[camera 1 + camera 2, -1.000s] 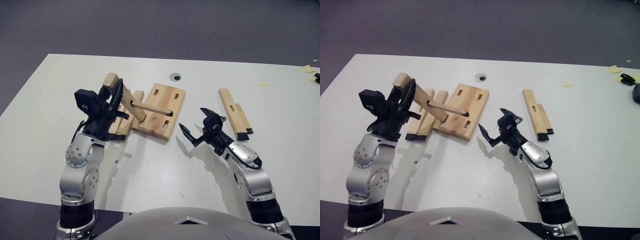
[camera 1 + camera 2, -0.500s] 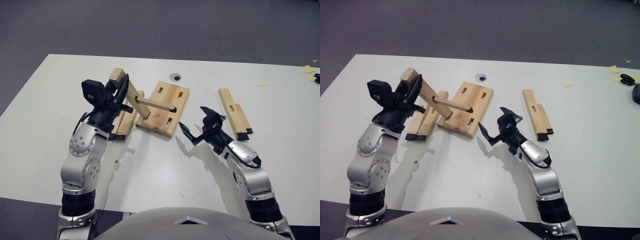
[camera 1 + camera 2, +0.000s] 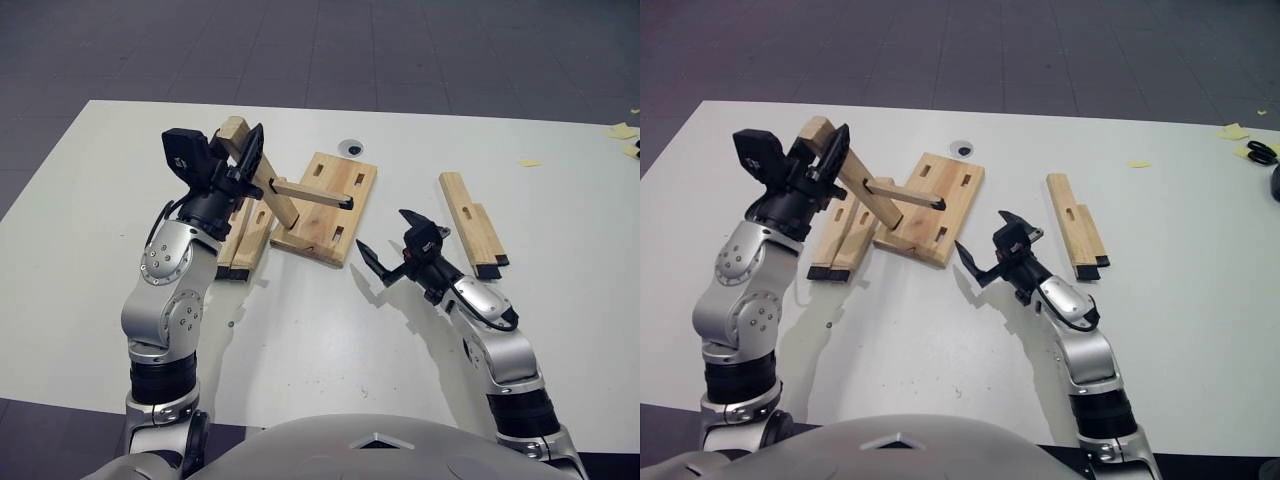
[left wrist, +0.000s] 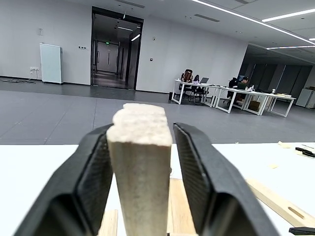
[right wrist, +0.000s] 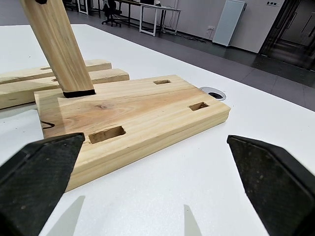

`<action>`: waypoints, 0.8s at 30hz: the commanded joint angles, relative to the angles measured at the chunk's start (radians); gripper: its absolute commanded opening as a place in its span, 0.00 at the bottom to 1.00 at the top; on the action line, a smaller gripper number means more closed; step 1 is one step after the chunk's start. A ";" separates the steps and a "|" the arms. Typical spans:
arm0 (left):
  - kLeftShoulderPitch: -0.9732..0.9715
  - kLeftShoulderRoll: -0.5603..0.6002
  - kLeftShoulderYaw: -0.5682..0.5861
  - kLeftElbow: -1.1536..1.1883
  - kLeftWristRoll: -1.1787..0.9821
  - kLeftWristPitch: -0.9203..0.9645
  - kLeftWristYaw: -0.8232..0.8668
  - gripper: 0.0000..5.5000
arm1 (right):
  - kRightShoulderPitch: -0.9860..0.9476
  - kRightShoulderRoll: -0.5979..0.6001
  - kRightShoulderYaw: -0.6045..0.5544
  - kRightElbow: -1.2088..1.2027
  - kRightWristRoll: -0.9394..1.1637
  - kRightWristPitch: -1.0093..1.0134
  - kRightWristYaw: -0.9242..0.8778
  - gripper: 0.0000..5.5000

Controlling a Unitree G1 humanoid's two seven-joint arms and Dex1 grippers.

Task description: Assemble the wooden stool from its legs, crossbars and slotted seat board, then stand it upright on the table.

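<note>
My left gripper (image 3: 245,152) is shut on the top end of a wooden leg (image 3: 262,180), which tilts above the table with a crossbar (image 3: 312,194) sticking out of its side. The leg's black-tipped foot (image 5: 78,91) rests on the slotted seat board (image 3: 335,190) at one corner; I cannot tell whether it sits in a slot. In the left wrist view the leg end (image 4: 140,162) fills the gap between the fingers (image 4: 88,182). My right gripper (image 3: 386,247) hovers open just off the board's near right corner. Two more legs (image 3: 243,238) lie left of the board.
Two wooden pieces (image 3: 470,225) lie side by side to the right, beyond my right gripper. A round cable hole (image 3: 350,147) sits in the table behind the board. Yellow notes (image 3: 527,162) and scissors (image 3: 1262,150) are at the far right.
My left gripper has lifted and swung away from me, tipping the leg with its crossbar steeper over the board. The right gripper has stayed almost still and open.
</note>
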 commanded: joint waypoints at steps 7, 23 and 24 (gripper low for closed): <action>-0.258 0.023 0.110 0.039 -0.089 0.070 0.012 0.71 | -0.007 0.005 0.002 0.020 -0.008 -0.016 -0.011 0.98; -0.709 0.128 0.159 0.326 -0.201 0.095 -0.120 0.98 | -0.041 0.006 0.018 0.041 -0.012 -0.021 0.001 0.98; -0.699 0.126 0.149 0.319 -0.212 0.113 -0.130 0.98 | -0.036 0.006 0.020 0.040 -0.012 -0.021 0.002 0.98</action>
